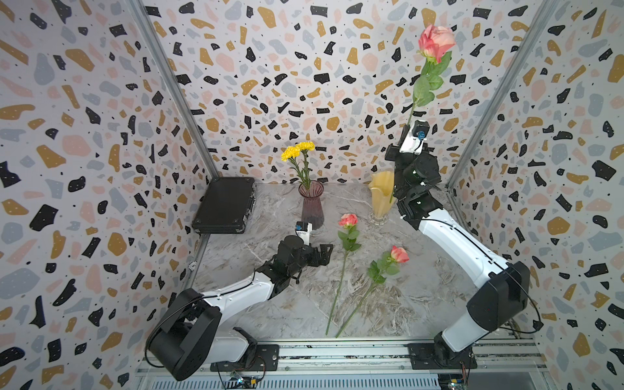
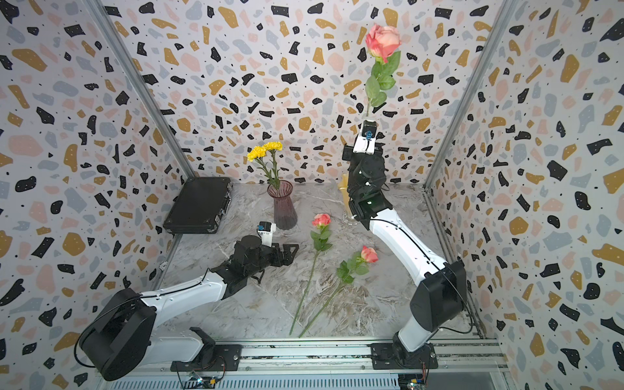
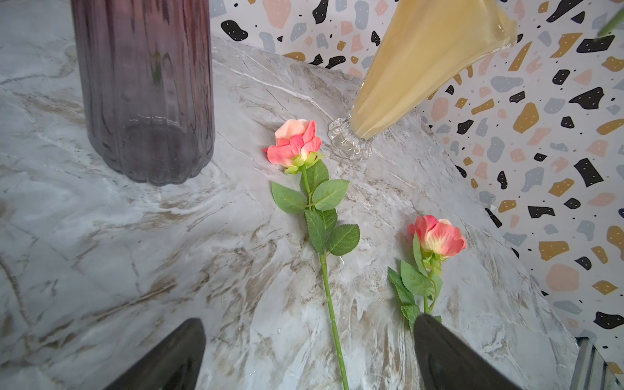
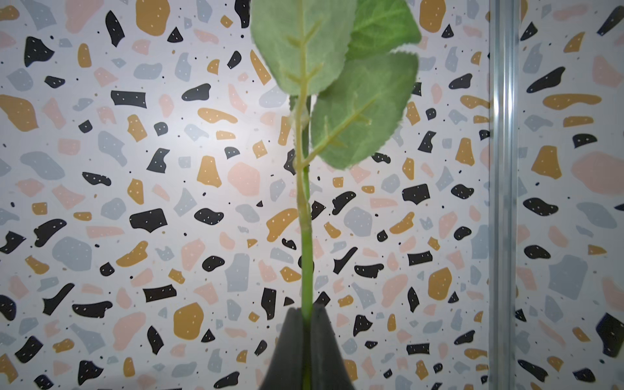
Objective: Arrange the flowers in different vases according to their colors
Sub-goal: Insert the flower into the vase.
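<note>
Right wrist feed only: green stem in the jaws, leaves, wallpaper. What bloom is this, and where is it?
Observer: Pink-coral rose, held upright, high above table level, near the creamy yellow vase.
Operator: Yellow flowers sorted?
Observer: Both yellow flowers stand in the purple vase.
Operator: Roses still to go?
Observer: Two, flat on the marble table: one rose near the yellow vase's foot, another rose closer to the front rail.

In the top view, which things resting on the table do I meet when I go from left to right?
black case → purple vase, holding the yellow flowers → pink rose lying flat → yellow vase
</note>
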